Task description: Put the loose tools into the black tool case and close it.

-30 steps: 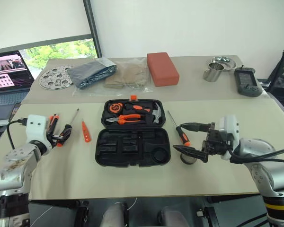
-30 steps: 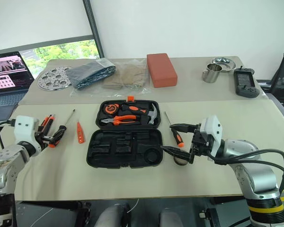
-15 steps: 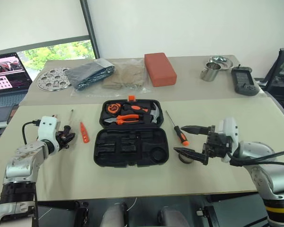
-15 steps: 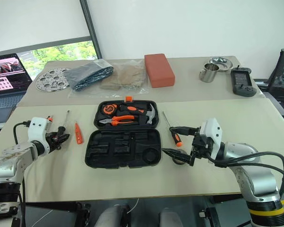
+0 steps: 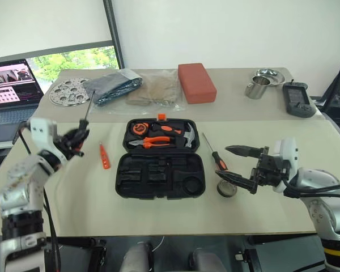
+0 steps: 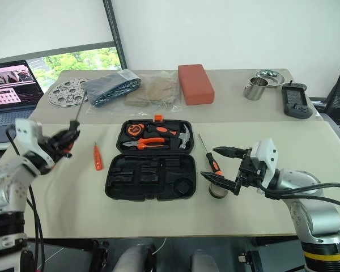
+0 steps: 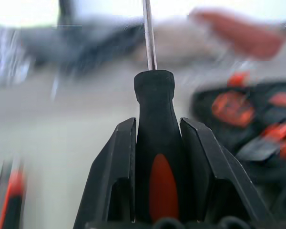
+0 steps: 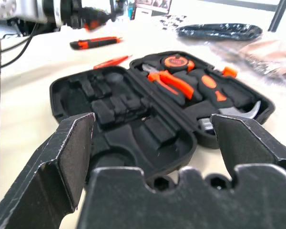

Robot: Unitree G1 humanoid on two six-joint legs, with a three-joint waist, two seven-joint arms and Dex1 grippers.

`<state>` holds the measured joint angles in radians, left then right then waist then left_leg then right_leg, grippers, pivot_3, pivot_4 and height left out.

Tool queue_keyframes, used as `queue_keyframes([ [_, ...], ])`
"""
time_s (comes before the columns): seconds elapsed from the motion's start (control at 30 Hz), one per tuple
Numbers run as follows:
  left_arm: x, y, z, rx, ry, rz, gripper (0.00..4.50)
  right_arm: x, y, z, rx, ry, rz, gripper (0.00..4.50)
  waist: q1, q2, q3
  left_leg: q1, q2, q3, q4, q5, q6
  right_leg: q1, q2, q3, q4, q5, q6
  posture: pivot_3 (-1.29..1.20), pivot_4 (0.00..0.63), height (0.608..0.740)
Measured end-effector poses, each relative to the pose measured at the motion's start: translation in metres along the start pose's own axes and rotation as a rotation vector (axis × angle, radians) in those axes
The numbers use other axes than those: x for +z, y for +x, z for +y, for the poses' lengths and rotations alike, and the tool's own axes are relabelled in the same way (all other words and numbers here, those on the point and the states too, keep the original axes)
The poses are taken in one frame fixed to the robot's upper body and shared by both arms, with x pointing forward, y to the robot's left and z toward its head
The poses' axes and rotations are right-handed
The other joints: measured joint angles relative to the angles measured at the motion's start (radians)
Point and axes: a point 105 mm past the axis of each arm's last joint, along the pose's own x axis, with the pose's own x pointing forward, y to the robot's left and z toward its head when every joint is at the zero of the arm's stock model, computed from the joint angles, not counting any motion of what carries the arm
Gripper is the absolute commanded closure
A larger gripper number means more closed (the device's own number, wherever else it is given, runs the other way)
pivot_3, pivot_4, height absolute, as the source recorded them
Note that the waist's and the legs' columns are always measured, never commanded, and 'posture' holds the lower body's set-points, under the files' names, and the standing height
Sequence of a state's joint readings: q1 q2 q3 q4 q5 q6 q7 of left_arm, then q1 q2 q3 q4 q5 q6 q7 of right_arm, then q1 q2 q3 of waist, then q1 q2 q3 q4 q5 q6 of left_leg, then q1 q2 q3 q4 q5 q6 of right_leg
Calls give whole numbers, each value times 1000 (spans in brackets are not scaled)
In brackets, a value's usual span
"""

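The left tool [image 7: 157, 157] is clamped on the orange-and-black handle of a long screwdriver [image 5: 83, 121], holding it clear of the surface [image 5: 73, 198], with the steel shaft angled up and away toward the back of the scene. In the left wrist view the black handle sits squarely between the two fingers [image 7: 115, 171], its shaft rising straight out ahead of them.

The right tool [image 5: 239, 165] stands wide with nothing between its fingers, hovering low just to the right of the black tool case [image 5: 160, 175]. A small grey tape roll [image 5: 226, 188] lies on the surface right below its lower finger; whether they touch I cannot tell.

The case lies open and flat in the middle of the near surface. Its far half holds a hammer [image 5: 184, 137], orange-handled pliers [image 5: 154, 141] and a tape measure [image 5: 138, 128]; the shaped slots of the near half are bare. An orange latch [image 5: 160, 117] sticks out at the far edge.

A second long screwdriver [image 5: 213, 152] lies just right of the case, handle toward the robot. A small slim orange screwdriver [image 5: 103, 156] lies left of the case. In the right wrist view an orange-and-black utility knife [image 8: 94, 43] rests on the surface beyond the case, near the left arm.
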<state>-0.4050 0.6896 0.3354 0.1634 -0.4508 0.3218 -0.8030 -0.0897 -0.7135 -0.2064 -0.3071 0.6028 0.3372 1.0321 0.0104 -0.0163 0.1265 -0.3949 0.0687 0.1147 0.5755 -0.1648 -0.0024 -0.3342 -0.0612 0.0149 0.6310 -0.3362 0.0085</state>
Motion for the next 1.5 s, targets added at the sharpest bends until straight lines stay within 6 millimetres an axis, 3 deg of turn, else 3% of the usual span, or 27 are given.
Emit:
queue_keyframes([
  [0.03, 7, 9, -18, -148, 114, 4, 3542, -3, -5, -4, -17, 9, 6, 0, 2, 3, -2, 0, 0, 1, 0, 0, 0, 0, 0, 0, -1, 0, 0, 0, 150, 740],
  [0.1, 3, 16, -38, -286, 183, 27, 3542, -6, -9, -6, -31, 23, 10, 0, 1, 5, -3, 0, -1, 2, 0, -1, 1, 0, 0, 1, -1, 0, 0, 0, 150, 740],
  [0.23, -32, 34, -91, -706, 387, 152, 3542, -15, -23, -11, -76, 43, 19, 0, 2, 6, -3, -2, 0, 6, 2, 0, 0, -2, 3, 0, 0, 0, 0, 0, 150, 740],
  [0.37, -45, 54, -112, -894, 507, 197, 3542, -22, -35, -9, -116, 57, 39, 0, -1, 6, -3, -5, 0, 3, 6, -1, 2, -2, 4, 1, 0, 0, 0, 0, 150, 740],
  [0.5, -52, 61, -116, -952, 558, 236, 3542, -25, -40, -6, -137, 63, 48, 0, -6, 6, -3, -6, 0, 2, 7, -1, 2, -3, 5, 3, 0, 0, 0, 0, 150, 740],
  [0.63, -72, 65, -114, -996, 635, 349, 3542, -23, -42, 0, -154, 50, 40, 0, -5, 6, -3, -6, 0, 0, 8, -1, 2, -2, 5, 2, 1, 0, 1, 0, 150, 740],
  [1.13, -76, 77, -115, -968, 613, 391, 3542, -21, -43, 1, -162, 45, 38, 0, 1, 8, -5, -5, 0, -2, 16, -4, 6, -1, 4, 2, 9, -1, 1, 0, 150, 740],
  [1.2, -75, 77, -115, -969, 613, 393, 2542, -21, -43, 1, -161, 45, 37, 0, 1, 9, -5, -5, 0, -2, 16, -3, 6, -1, 4, 2, 9, -1, 1, 0, 150, 740],
  [1.33, -75, 78, -116, -957, 625, 379, 1307, -19, -43, 1, -158, 40, 33, 0, 4, 9, -5, -5, -1, -3, 17, -3, 6, 0, 4, 1, 10, -1, 1, 0, 150, 740],
  [1.5, -68, 78, -115, -955, 623, 366, 1307, -17, -41, 0, -153, 30, 26, 0, 0, 10, -5, -7, 0, -3, 17, -3, 6, -2, 4, 2, 10, -1, 1, 0, 150, 740],
])
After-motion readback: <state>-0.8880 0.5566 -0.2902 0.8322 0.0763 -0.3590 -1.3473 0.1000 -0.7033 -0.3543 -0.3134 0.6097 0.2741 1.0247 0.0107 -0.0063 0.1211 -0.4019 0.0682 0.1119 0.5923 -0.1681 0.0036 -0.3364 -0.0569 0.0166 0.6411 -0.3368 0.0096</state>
